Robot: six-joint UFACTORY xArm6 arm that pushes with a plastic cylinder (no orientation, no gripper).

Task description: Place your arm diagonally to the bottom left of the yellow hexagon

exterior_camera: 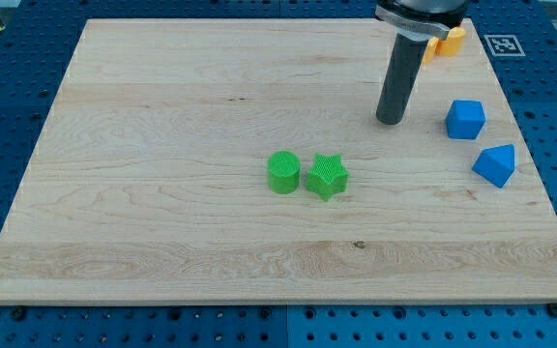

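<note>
The yellow hexagon sits near the board's top right corner, mostly hidden behind the arm; only an orange-yellow part shows. My rod comes down from the view's top and my tip rests on the board, below and to the left of the yellow hexagon. A blue cube lies to the right of my tip, clearly apart from it.
A second blue block, wedge-like, lies near the board's right edge. A green cylinder and a green star stand side by side near the board's middle. A marker tag lies off the board at top right.
</note>
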